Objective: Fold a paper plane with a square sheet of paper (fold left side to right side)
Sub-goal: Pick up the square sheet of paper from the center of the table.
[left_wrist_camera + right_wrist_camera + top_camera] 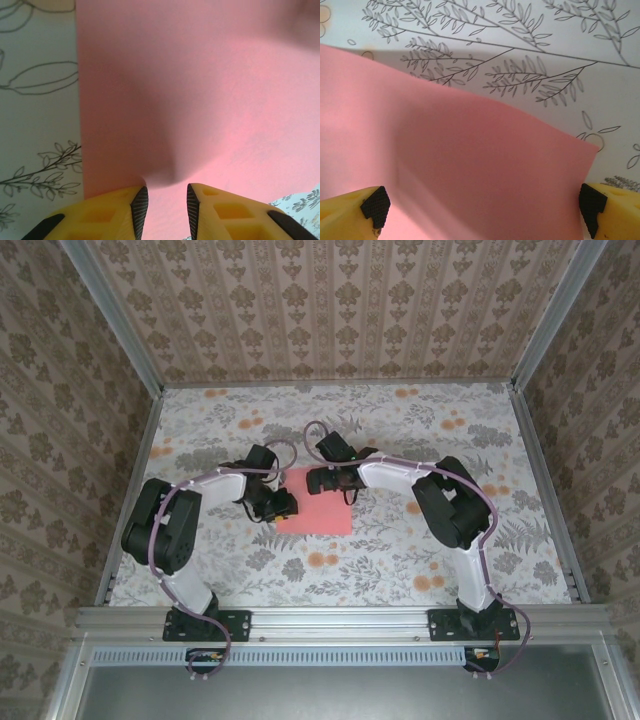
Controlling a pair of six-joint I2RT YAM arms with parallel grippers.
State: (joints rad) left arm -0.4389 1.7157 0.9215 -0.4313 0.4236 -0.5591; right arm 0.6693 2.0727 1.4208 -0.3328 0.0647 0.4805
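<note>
A square sheet of pink paper (318,512) lies flat on a flower-patterned table (400,430), between two robot arms. The left claw (165,210) sits at the sheet's left edge, its fingers drawn near together with the paper humped up between them; whether they truly pinch it cannot be told. The right claw (484,207) is spread wide over the far edge. If the grip is shallow, the thin sheet may slip free, crumple or slide, leaving a crooked fold.
</note>
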